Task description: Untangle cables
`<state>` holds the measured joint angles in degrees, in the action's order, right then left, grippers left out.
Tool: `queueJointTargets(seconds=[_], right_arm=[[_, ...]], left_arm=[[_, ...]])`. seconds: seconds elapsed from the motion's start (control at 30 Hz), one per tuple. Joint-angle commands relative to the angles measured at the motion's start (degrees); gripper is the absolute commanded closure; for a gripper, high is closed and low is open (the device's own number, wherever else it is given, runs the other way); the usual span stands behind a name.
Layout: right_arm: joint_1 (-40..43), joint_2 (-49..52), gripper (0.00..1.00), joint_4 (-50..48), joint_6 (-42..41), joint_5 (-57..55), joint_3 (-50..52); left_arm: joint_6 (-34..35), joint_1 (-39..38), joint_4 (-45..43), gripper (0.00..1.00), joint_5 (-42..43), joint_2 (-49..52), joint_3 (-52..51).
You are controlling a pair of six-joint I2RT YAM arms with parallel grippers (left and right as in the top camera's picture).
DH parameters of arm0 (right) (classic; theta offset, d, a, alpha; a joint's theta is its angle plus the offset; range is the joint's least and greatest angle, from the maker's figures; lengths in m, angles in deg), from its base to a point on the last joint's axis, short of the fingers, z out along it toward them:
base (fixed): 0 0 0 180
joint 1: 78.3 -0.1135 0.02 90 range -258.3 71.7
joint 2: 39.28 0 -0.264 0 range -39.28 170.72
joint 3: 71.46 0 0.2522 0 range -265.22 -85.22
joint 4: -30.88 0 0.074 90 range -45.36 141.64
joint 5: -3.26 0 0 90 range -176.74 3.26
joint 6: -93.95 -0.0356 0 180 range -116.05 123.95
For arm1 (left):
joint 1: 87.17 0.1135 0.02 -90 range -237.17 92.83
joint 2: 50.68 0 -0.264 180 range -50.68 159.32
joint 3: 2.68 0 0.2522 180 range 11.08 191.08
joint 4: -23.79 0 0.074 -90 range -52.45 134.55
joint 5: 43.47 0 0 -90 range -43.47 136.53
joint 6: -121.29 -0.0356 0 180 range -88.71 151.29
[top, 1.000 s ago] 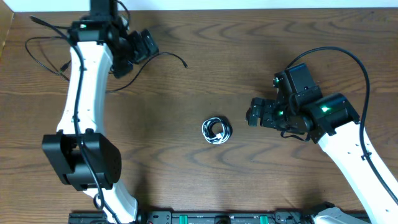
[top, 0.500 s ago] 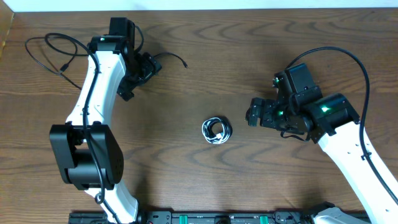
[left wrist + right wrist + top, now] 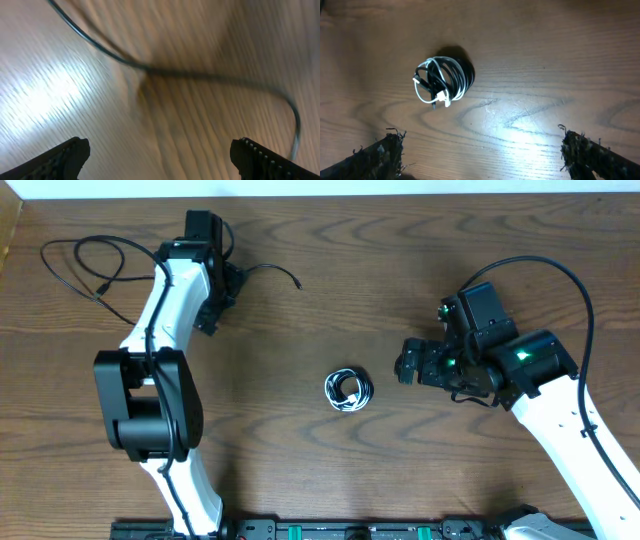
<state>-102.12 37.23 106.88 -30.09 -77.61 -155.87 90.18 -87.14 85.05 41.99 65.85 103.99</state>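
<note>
A loose black cable (image 3: 75, 252) lies looped at the table's far left, and its plug end (image 3: 297, 283) points right. My left gripper (image 3: 213, 305) hovers over the part of this cable that runs toward its plug end. In the blurred left wrist view the cable (image 3: 200, 76) crosses ahead of the open, empty jaws (image 3: 160, 160). A small coiled bundle of black and white cables (image 3: 348, 390) lies at the table's centre. My right gripper (image 3: 409, 364) is to its right. The right wrist view shows the bundle (image 3: 442, 80) ahead of the open, empty jaws (image 3: 487, 155).
The wooden table (image 3: 330, 250) has a pale edge along the back. Thick black arm cables arc over the right arm (image 3: 570, 280). The left arm's body (image 3: 150, 410) stands at the near left.
My left arm has swung and its gripper has moved down and slightly left, toward me, over the loose black cable. The right arm and the bundle have not moved.
</note>
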Motion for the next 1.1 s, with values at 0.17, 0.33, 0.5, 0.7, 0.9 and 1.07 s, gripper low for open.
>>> queueJointTargets(seconds=[0.17, 0.33, 0.5, 0.7, 0.9, 1.07], right_arm=[[-0.31, 0.50, 0.01, -0.76, 0.24, 0.52, 0.33], [-0.31, 0.55, 0.01, -1.73, 0.22, 0.52, 0.33], [-0.31, 0.55, 0.01, -1.95, 0.24, 0.52, 0.33], [-0.31, 0.55, 0.01, -1.75, 0.26, 0.52, 0.33], [-0.31, 0.55, 0.01, -1.79, 0.24, 0.52, 0.33], [-0.31, 0.55, 0.01, -1.77, 0.26, 0.52, 0.33]], left_arm=[[8.46, 6.43, -3.54, 0.05, -2.49, 0.31, -0.17], [8.44, 5.81, -3.80, 0.05, -7.72, 1.79, -0.17], [8.52, 5.77, -3.93, 0.05, -8.02, 5.31, -0.17], [8.52, 5.97, -4.39, 0.05, -8.00, 7.85, -0.17], [8.48, 6.08, -5.62, 0.15, -8.00, 7.89, -0.17], [8.52, 6.19, -6.75, 0.18, -8.13, 7.91, -1.09]])
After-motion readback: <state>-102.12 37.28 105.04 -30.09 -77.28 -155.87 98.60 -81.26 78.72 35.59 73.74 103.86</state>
